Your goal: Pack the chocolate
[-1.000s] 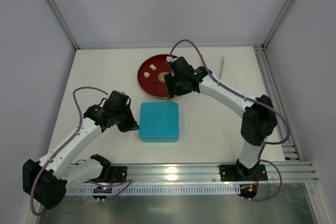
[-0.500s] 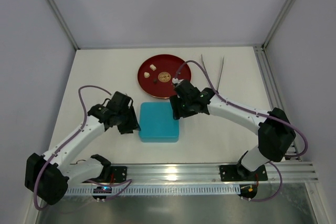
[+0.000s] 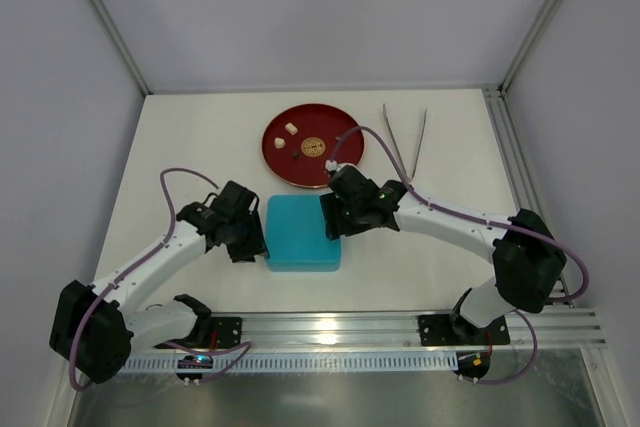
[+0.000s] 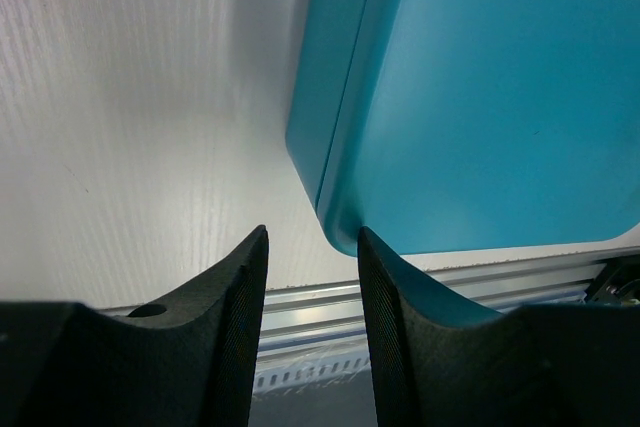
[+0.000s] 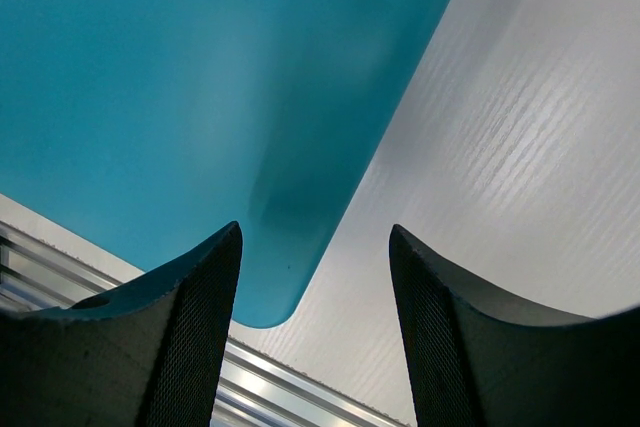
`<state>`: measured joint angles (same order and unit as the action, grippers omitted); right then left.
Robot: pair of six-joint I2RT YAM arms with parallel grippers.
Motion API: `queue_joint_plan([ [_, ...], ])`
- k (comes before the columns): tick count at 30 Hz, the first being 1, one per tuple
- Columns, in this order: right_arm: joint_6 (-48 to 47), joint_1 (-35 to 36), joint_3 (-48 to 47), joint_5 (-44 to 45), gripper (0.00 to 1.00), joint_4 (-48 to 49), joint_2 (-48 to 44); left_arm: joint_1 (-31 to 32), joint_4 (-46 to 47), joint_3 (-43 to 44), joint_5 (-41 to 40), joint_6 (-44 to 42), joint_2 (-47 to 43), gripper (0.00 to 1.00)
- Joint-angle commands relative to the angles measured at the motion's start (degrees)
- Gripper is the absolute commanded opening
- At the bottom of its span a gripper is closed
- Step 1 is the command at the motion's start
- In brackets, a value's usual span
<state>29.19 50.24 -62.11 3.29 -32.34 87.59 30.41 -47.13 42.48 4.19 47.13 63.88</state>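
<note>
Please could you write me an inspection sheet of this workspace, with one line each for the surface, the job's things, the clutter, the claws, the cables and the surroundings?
Surface: white table, no spill seen.
Job's things: chocolate pieces lie on the red plate at the far side; the blue box in the middle has its lid on.
Clutter: metal tongs lie to the right of the plate.
Claws: left claw is open at the box's left edge; right claw is open at its right edge; neither holds anything.
Cables: purple cables loop along both arms; nothing seen caught.
Surroundings: white walls on three sides; aluminium rail at the near edge.
</note>
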Motion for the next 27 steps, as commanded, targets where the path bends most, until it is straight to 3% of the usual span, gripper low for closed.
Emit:
queue_joint_plan([
  [1,2.0,0.9,2.2,0.5,0.63,2.1,-3.0,0.7,1.8,-0.9,0.1,-0.3,0.4,0.41],
  [14,5.5,2.8,8.4,2.2,0.62,2.2,-6.9,1.0,2.0,-2.5,0.2,1.0,1.7,0.40],
  [27,8.1,2.8,14.9,2.2,0.56,5.2,-5.0,1.0,1.3,-1.8,0.2,0.9,2.0,0.41],
])
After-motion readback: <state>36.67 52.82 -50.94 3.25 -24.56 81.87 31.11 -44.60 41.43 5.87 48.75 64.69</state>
